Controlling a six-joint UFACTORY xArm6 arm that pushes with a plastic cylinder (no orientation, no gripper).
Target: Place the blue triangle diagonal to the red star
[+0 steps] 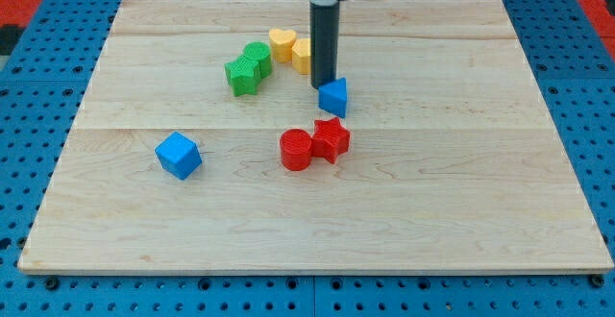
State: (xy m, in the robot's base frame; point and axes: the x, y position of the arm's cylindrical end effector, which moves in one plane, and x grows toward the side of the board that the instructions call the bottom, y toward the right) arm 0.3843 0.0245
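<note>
Camera view has my tip [324, 86] down on the wooden board [461, 182], right up against the blue triangle [333, 97], which sits just to the view's right and below the tip, touching or nearly so. No jaws on this rig at all, just a straight dark rod, so nothing is gripped. Straight below the tip, past the triangle, is the red star [332, 139], with a red cylinder [296, 150] touching it on the view's left. The triangle is just above the star, close but apart. Behind the rod, the yellow block [303, 55] is partly hidden; a yellow heart [281, 43] is to its left. Two green blocks [249, 67] sit left of the tip, a star and a cylinder. A blue cube [178, 155] is well off to the lower left.
</note>
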